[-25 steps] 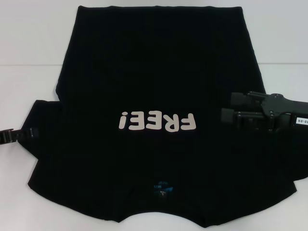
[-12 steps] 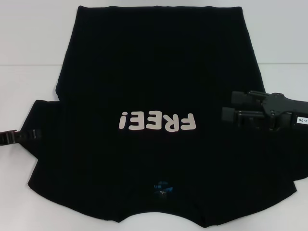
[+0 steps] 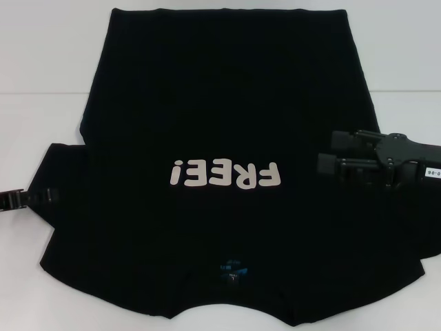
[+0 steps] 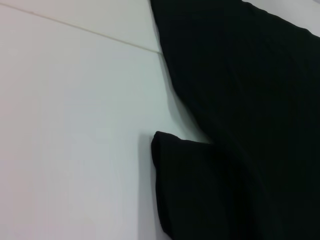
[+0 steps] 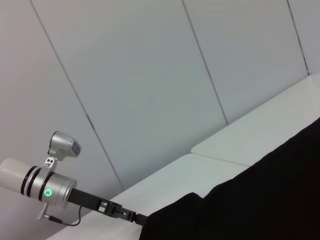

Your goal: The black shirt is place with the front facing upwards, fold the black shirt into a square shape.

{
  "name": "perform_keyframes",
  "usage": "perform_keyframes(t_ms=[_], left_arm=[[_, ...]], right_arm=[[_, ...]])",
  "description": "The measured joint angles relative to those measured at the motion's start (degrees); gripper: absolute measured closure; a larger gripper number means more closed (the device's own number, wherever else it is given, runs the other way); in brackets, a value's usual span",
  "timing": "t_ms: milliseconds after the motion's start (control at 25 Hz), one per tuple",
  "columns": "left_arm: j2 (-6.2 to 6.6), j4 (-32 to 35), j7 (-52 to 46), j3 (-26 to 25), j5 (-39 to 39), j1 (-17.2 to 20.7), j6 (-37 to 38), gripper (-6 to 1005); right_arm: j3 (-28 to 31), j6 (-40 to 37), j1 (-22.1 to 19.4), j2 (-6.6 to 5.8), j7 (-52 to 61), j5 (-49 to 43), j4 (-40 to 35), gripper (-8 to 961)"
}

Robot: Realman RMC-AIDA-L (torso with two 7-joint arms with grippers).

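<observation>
The black shirt [image 3: 220,103] lies flat on the white table, front up, with its cream "FREE!" lettering [image 3: 225,175] and the blue neck label [image 3: 231,270] on the near side. My left gripper [image 3: 48,196] sits low at the table, right at the outer edge of the shirt's left sleeve [image 3: 65,172]. The right wrist view shows that same left gripper [image 5: 136,216] meeting the sleeve's edge. The left wrist view shows the sleeve and the shirt's body on the table. My right gripper [image 3: 322,154] hovers open over the shirt's right side, holding nothing.
The white table [image 3: 41,69] extends to the left, right and far side of the shirt. A seam line [image 4: 80,29] crosses the tabletop. Grey wall panels [image 5: 150,75] stand beyond the table.
My left gripper has slid a little to the right, onto the sleeve's edge. The right gripper and the shirt have not visibly moved.
</observation>
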Motion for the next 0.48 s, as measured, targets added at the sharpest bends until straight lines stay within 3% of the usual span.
perform_keyframes(t_ms=[480], left_arm=[[0.00,-0.32,-0.26,0.07,0.32,-0.01,-0.57,124]], right_arm=[[0.00,0.18,0.00,0.00,0.00,0.08,0.00,42]])
